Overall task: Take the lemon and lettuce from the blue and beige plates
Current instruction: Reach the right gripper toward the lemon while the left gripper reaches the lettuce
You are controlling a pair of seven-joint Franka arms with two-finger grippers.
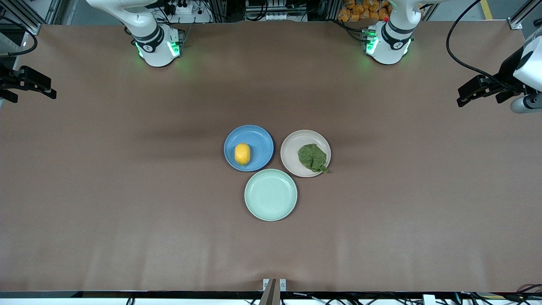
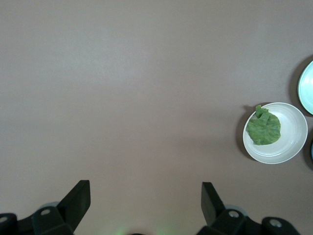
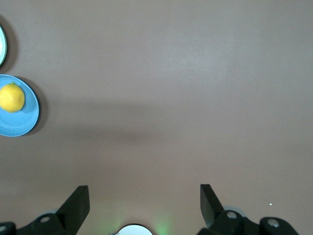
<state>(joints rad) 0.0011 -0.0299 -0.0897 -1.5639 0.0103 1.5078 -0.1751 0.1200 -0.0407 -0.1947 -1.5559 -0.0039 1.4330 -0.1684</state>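
Observation:
The yellow lemon (image 1: 242, 153) lies on the blue plate (image 1: 258, 140) at the table's middle. The dark green lettuce (image 1: 312, 157) lies on the beige plate (image 1: 292, 148) beside it, toward the left arm's end, its stem tip over the rim. My left gripper (image 1: 478, 99) is open and empty, high over the left arm's end of the table. My right gripper (image 1: 38, 91) is open and empty over the right arm's end. The left wrist view shows the open left gripper (image 2: 145, 188), the lettuce (image 2: 264, 128) and the beige plate (image 2: 293, 137). The right wrist view shows the open right gripper (image 3: 144, 192), the lemon (image 3: 11, 97) and the blue plate (image 3: 27, 117).
An empty mint-green plate (image 1: 271, 195) sits nearer to the front camera, close to both other plates. Brown table surface (image 1: 127, 190) spreads wide on all sides. The two arm bases stand at the table's back edge.

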